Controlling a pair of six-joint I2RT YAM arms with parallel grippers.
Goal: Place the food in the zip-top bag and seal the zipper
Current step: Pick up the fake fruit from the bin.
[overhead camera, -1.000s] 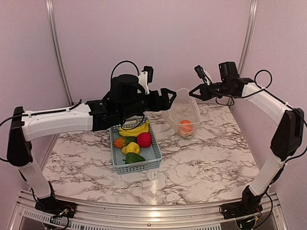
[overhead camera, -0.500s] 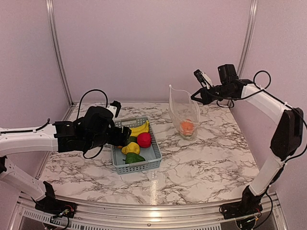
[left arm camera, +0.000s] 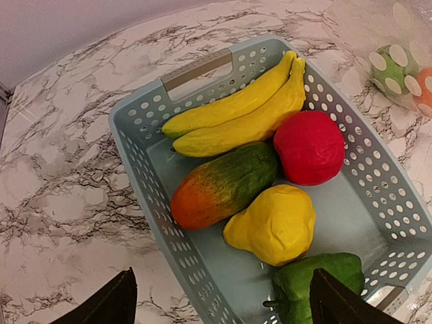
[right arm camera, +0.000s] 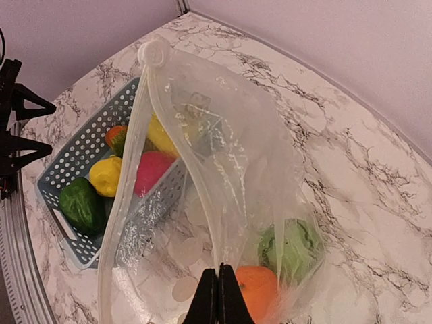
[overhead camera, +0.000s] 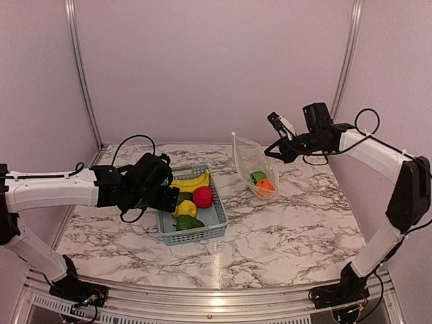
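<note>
The clear zip-top bag (overhead camera: 251,162) hangs upright and open from my right gripper (overhead camera: 271,150), which is shut on its mouth edge (right arm camera: 218,297). Its pale zipper (right arm camera: 131,155) runs down the left rim. Inside lie a green piece (right arm camera: 291,248) and an orange piece (right arm camera: 256,287). My left gripper (overhead camera: 172,197) is open and empty, low over the basket's left side (left arm camera: 226,307). In the basket lie yellow bananas (left arm camera: 243,115), a red fruit (left arm camera: 309,147), an orange-green mango (left arm camera: 223,185), a yellow pear (left arm camera: 273,226) and a green pepper (left arm camera: 317,283).
The blue-grey mesh basket (overhead camera: 196,236) stands at the table's middle left, its handle rim (left arm camera: 196,67) on the far side. The bag hangs just right of it. Pale walls close the back and sides.
My left arm has swung from the bag's mouth down to the basket. A green piece now shows in the bag beside the orange one. The bag's mouth leans further left.
</note>
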